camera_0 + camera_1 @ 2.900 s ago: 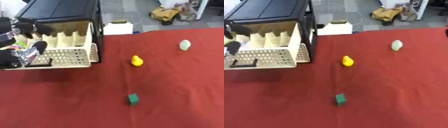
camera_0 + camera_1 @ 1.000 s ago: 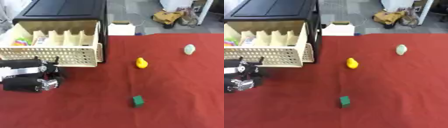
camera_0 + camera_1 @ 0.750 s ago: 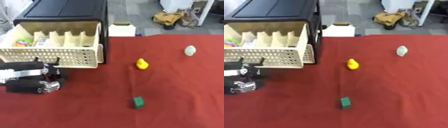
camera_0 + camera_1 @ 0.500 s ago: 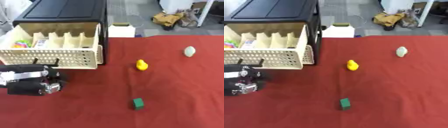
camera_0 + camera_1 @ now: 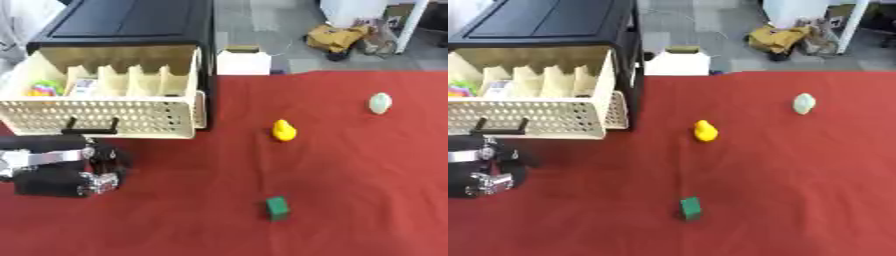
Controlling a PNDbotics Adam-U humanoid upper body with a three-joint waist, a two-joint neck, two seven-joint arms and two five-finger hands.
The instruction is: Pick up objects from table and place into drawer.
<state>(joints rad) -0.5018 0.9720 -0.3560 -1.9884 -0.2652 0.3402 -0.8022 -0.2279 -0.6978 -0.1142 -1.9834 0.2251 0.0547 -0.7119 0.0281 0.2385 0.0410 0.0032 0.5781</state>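
On the red table — one yellow duck, one green block, one pale egg; left hand — grip unclear.

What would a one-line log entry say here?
left hand: below open cream plastic drawer | small yellow duck, green cube: on table

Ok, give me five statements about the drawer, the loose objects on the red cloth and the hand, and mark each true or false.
1. The drawer is pulled open. True.
2. The yellow duck lies inside the drawer. False: it sits on the red cloth, right of the drawer.
3. The green block is nearer the camera than the duck. True.
4. The left hand is holding the pale egg-shaped object. False: that object lies alone at the far right; the hand is in front of the drawer, apart from all three loose objects.
5. The drawer is empty. False: colourful items show in its left end.
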